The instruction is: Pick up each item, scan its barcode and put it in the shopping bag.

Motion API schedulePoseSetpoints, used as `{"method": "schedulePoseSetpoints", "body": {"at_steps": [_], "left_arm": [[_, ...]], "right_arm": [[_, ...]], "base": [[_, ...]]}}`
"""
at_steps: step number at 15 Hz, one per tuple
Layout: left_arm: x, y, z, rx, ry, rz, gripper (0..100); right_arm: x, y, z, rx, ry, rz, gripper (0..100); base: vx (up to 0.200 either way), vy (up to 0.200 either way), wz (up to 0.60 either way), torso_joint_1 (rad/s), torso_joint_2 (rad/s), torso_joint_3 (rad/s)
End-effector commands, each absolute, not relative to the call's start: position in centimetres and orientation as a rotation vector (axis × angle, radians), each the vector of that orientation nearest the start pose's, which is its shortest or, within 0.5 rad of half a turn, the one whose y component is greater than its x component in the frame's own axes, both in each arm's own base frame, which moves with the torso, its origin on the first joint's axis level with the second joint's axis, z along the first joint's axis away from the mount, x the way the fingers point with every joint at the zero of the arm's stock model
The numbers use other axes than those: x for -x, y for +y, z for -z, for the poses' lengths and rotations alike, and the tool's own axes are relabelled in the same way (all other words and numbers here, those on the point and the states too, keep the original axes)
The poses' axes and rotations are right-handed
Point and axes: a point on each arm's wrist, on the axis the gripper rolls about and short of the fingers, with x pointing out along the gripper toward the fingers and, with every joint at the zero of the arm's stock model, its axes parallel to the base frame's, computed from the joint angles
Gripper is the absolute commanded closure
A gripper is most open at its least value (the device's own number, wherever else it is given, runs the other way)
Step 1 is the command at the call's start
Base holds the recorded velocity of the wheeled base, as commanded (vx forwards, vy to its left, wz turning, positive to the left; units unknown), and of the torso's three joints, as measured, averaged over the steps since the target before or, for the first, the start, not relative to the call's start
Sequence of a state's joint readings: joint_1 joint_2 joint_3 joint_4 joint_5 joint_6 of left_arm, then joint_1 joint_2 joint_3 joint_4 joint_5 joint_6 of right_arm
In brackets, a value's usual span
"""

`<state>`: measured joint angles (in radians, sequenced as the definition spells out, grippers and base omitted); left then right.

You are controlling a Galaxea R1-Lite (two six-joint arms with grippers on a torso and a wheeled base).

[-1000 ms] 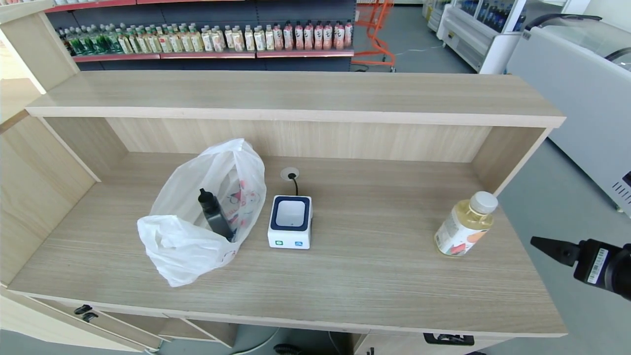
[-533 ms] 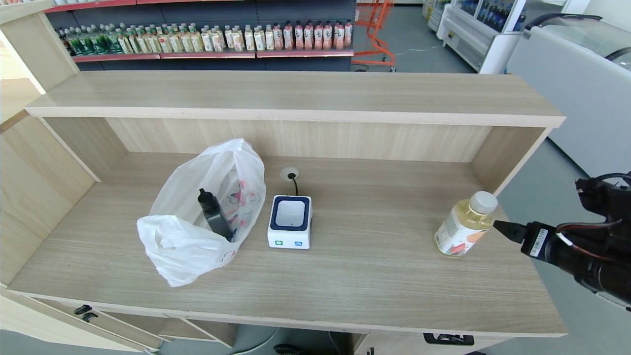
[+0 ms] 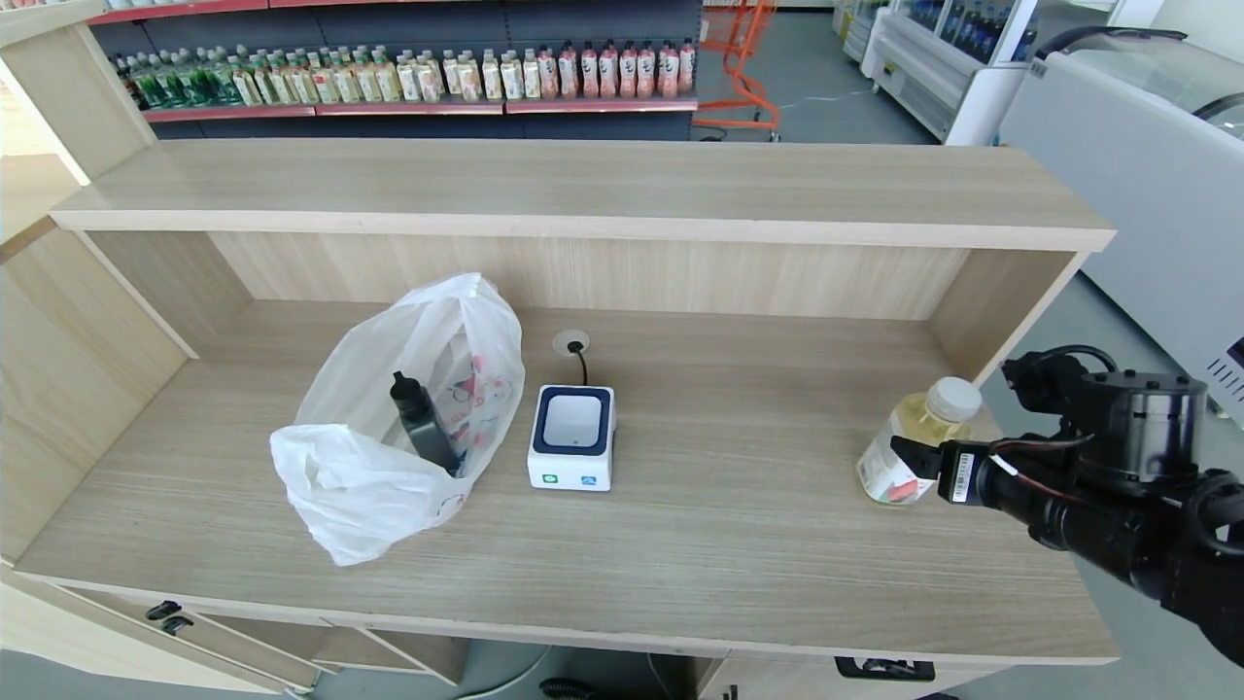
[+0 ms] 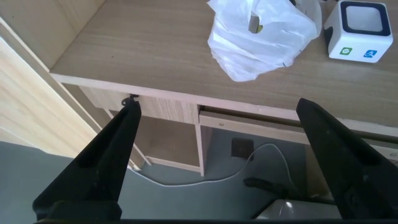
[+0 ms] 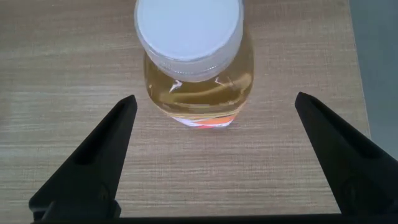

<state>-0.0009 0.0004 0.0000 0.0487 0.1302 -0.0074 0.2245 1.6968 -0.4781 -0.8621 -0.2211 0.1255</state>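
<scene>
The pale wooden worktop (image 3: pixel 739 544) of the shop checkout is as it was a second ago, except at its right edge. There the right claw (image 5: pixel 216 98), which was out past the edge, has swung in and down to the bottle of yellow drink (image 3: pixel 914 442) standing upright, with its fingers spread wide and clear of the bottle's sides. The left claw (image 4: pixel 217 102) is held higher, before the worktop's front edge, fingers likewise apart; farther in, the scanner (image 3: pixel 571 437) stands just beside the white shopping bag (image 3: pixel 389 457), which holds a dark bottle (image 3: pixel 420 423).
</scene>
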Motion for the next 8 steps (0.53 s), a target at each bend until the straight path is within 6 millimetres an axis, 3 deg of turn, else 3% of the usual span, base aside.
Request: {"method": "schedulePoseSetpoints", "body": {"at_steps": [1, 8], "left_arm": [[2.3, 0.3, -7.0, 0.004, 0.049, -0.129, 0], [2.3, 0.3, -7.0, 0.004, 0.049, -0.129, 0]], "right_arm": [[-26.8, 6.1, -11.0, -0.016, 0.383, 0.001, 0], [-28.8, 6.9, -9.3, 0.012, 0.345, -0.038, 0]], "base": [[0.0, 0.0, 0.0, 0.0, 0.0, 0.0], [0.0, 0.0, 0.0, 0.0, 0.0, 0.0]]}}
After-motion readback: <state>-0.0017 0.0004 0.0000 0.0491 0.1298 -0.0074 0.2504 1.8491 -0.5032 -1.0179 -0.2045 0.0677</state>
